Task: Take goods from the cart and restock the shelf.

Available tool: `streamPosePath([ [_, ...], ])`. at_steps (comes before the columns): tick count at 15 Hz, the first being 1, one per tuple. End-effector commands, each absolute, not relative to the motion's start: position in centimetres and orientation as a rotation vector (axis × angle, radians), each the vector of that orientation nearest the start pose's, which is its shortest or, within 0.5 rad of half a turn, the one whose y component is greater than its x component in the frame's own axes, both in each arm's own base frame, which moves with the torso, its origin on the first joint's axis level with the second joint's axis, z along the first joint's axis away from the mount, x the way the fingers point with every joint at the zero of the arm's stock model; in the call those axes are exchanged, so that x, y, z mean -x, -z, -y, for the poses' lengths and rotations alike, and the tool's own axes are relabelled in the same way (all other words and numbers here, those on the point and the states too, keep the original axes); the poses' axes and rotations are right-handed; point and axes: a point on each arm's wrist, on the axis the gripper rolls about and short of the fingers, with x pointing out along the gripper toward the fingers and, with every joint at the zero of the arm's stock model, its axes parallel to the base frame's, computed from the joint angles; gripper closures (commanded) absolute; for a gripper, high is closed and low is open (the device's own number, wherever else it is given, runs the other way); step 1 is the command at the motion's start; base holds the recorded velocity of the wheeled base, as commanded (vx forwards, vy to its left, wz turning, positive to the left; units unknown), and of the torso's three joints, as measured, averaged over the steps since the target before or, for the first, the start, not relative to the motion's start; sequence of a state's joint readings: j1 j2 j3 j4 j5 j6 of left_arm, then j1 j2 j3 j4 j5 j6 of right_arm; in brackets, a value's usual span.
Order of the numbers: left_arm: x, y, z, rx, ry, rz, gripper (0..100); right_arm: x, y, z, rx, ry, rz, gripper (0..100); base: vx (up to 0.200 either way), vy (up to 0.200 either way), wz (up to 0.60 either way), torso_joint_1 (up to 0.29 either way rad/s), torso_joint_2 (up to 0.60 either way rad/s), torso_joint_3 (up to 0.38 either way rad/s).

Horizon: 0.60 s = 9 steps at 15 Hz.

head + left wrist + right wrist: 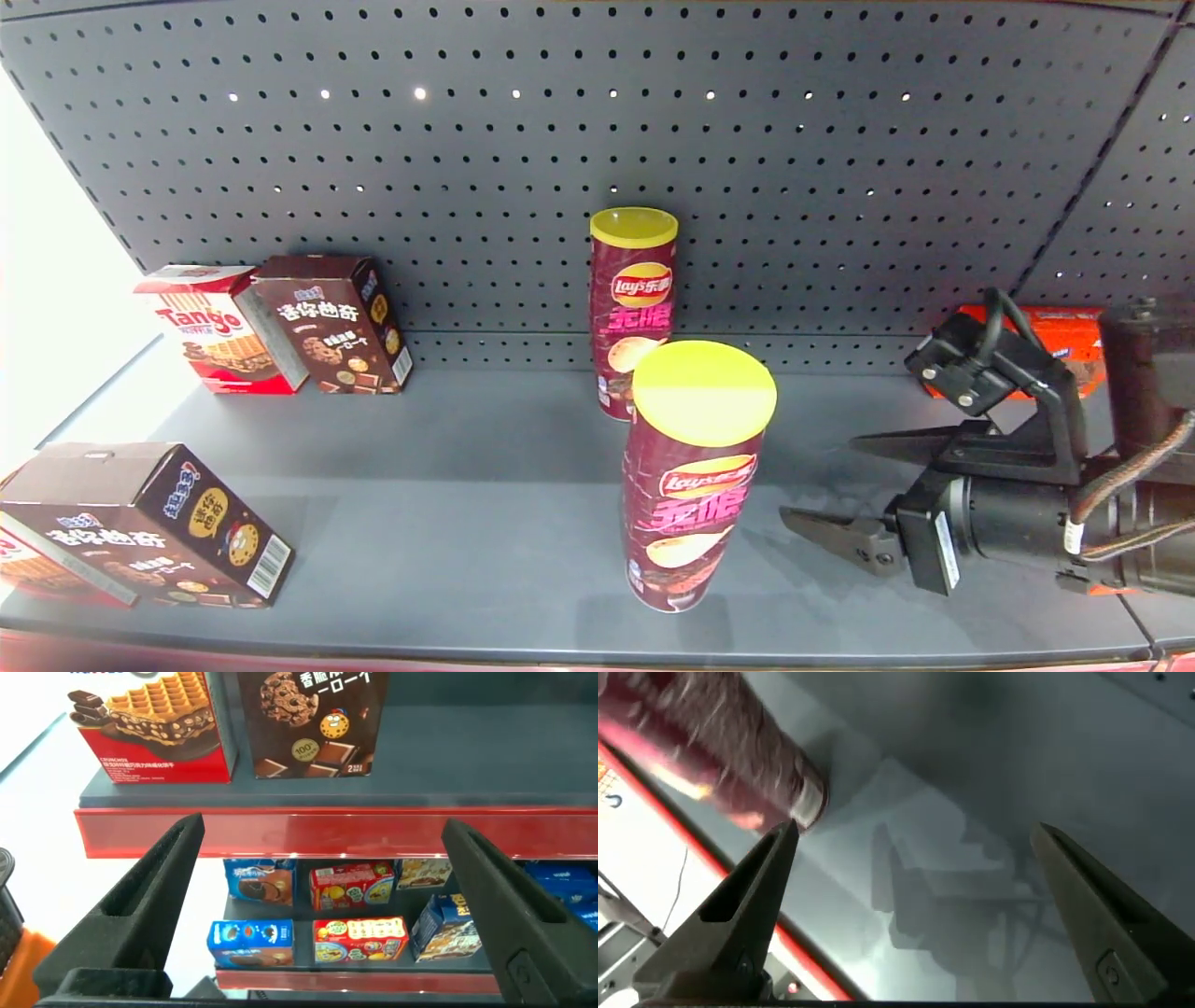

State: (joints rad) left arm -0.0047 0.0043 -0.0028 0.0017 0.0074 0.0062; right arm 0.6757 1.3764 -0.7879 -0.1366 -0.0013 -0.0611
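We see the grey shelf (448,523) running the whole width of the head view, with the perforated back panel (560,112) rising behind it. On the right, low over the shelf, sits the right pincer (822,481), lying sideways with its two fingers spread and nothing between them. It points at the front can (695,476) and is just beside it. In the right wrist view the same pincer (915,896) is spread wide, with the front can (719,756) close to one fingertip; we cannot tell whether they touch.

The front can stands upright with a yellow lid near the shelf's front edge, about mid-width. The rear can (633,308) stands upright right behind it, close to the back panel.

At the far left a brown cookie box (140,527) lies at the front. Farther back, a red wafer box (219,327) and a second brown box (336,322) stand side by side. An orange box (1064,327) peeks out behind the right arm.

The left pincer (322,905) is spread and empty, facing the shelf's red edge strip (336,831), with small packs (360,938) on lower shelves.
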Motion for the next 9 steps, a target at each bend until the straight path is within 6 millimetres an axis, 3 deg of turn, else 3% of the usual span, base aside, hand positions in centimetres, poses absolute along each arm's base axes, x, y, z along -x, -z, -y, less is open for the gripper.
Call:
streamPosePath([
  [1,2.3,-7.6,0.0,-0.006,-0.003,-0.005,0,-18.3,-21.0,-15.0,0.222,-0.687,-0.437,0,0.0,0.0,0.0,0.0,0.0,0.0],
  [9,2.3,-7.7,0.0,-0.006,-0.003,-0.005,0,-19.4,-20.7,-17.3,0.238,-0.706,-0.435,0,0.0,0.0,0.0,0.0,0.0,0.0],
])
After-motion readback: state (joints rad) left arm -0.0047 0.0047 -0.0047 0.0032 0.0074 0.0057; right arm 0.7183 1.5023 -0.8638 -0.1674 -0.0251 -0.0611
